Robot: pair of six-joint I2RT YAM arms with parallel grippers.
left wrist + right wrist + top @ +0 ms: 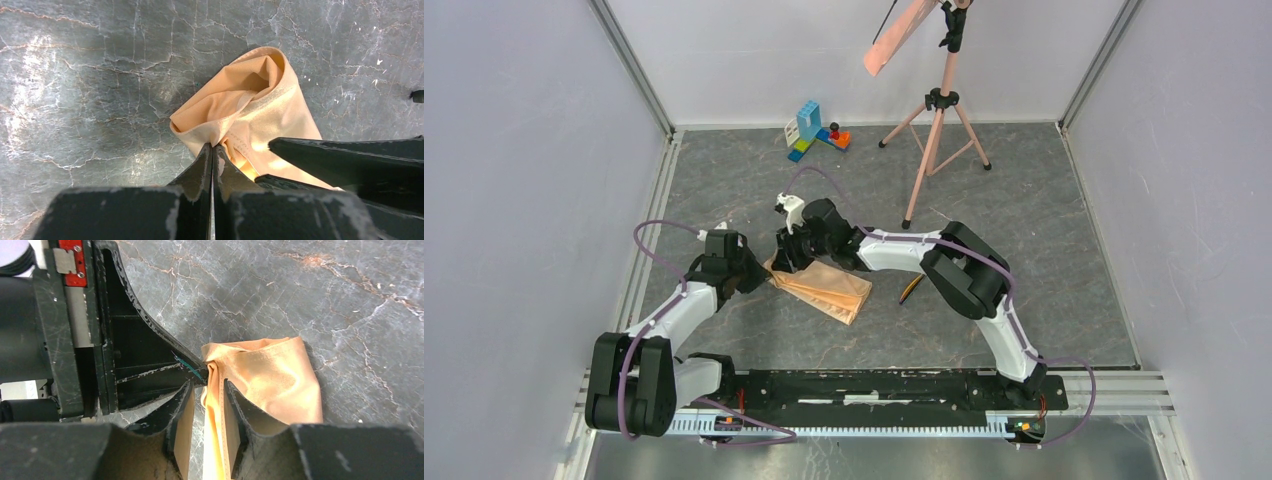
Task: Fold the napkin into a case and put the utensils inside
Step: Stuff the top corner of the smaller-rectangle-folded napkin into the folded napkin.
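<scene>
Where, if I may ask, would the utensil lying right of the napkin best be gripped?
Mid-shaft on the utensil, coming straight down from above, jaws spanning its width: it is slender and lies flat on the table, with the right arm close beside.

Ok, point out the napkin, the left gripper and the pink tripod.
napkin [824, 290], top view, middle of the folded cloth.
left gripper [212, 148], left wrist view, between its fingertips.
tripod [941, 100], top view, black hub.

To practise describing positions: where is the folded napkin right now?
In the top view, the napkin lies mid-table, its left end pinched by the left gripper, with the right gripper alongside.
</scene>
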